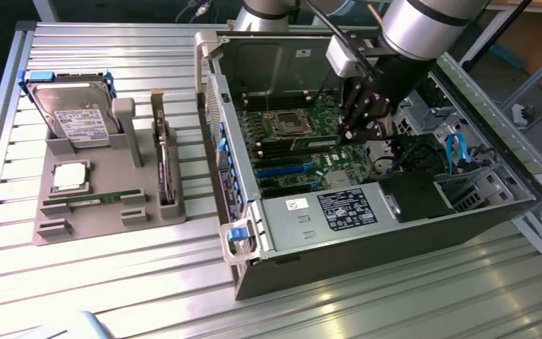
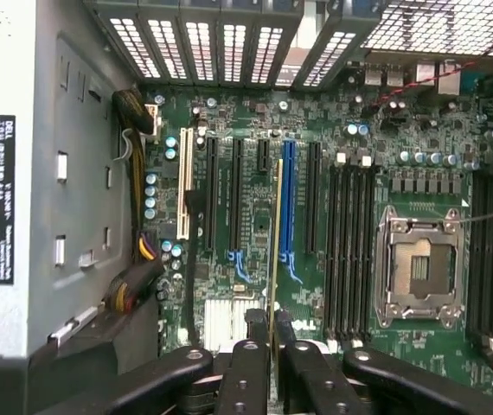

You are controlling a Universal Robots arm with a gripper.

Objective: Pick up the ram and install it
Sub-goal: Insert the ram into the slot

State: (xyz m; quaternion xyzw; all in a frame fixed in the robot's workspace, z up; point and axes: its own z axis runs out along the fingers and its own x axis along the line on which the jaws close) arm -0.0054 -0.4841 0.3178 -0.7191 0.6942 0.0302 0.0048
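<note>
Currently, gripper (image 2: 271,333) pinching ram (image 2: 274,242), inside open computer case (image 1: 365,244)

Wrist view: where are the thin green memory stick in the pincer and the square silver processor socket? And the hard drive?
thin green memory stick (image 2: 276,242), wrist view, its narrow edge.
square silver processor socket (image 2: 419,268), wrist view, its open centre.
grey metal hard drive (image 1: 82,126), exterior view, its white label.

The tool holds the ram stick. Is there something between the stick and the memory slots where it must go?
Nothing visible blocks it. The tool grips the thin green ram stick near the blue expansion slot; the black memory slots beside the silver processor socket look bare, with no cable across them.
</note>
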